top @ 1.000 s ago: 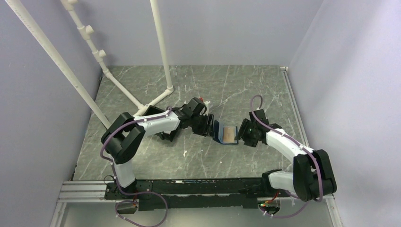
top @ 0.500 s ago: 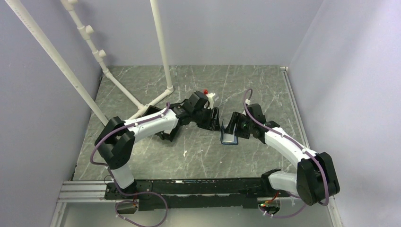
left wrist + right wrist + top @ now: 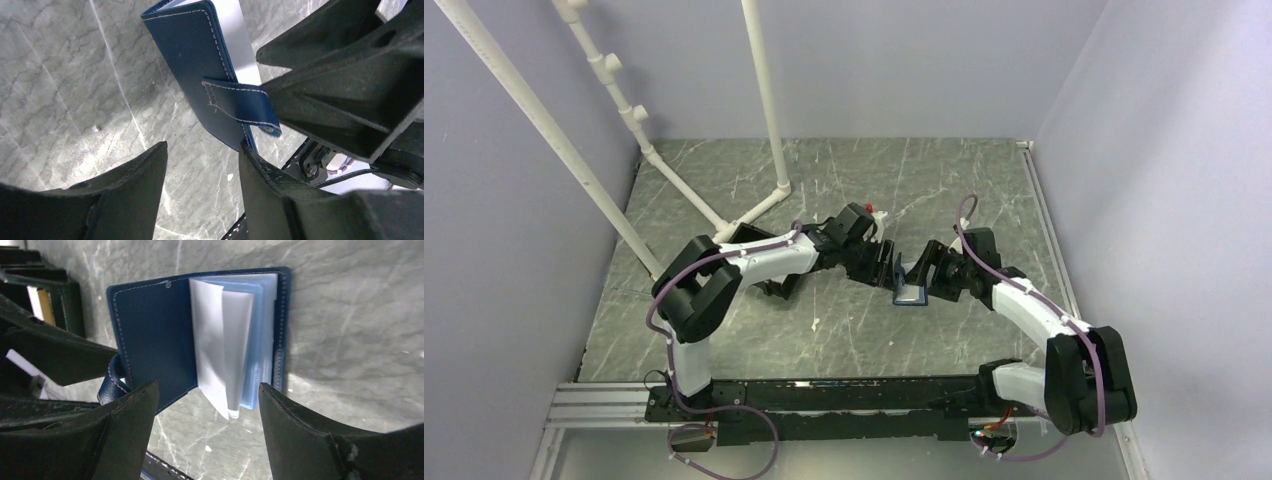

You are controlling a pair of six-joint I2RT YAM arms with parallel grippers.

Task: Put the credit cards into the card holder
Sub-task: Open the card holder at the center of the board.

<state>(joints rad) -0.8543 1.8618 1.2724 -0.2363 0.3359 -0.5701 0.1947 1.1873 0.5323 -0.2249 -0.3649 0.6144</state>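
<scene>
1. Black fingers of the right gripper (image 3: pixel 207 387) stand wide apart with nothing between them. In the right wrist view they frame the open card holder (image 3: pixel 150 335) from the 6 o'clock side.
2. The left gripper (image 3: pixel 202 152) also has its jaws apart and clamps nothing; marbled table shows through the gap. The holder's lower corner runs to the tip of one of its fingers (image 3: pixel 280 200) at 5 o'clock, and whether they touch cannot be told.
3. The card holder, navy blue, lies open on the table between the two grippers, with one cover flat and the other tilted up toward the left gripper. Pale, clear sleeves (image 3: pixel 222 340) fan up from its spine.
4. The snap tab (image 3: pixel 240 102) hangs off the raised cover's outer face. A finger of the right gripper overlaps the tab's upper edge at 3 o'clock in the left wrist view.
5. Seen from above, the left gripper sits at 10 o'clock of the holder and the right gripper at 1 o'clock, both just beside it.
6. What look like the credit cards (image 3: pixel 41 304), one whitish edge and one orange-tan, stand in a black box (image 3: pixel 70 305) at 10 o'clock in the right wrist view, apart from the holder.
7. The grey-green table (image 3: pixel 824 340) carries white pipes (image 3: pixel 762 110) rising at 11 o'clock.
</scene>
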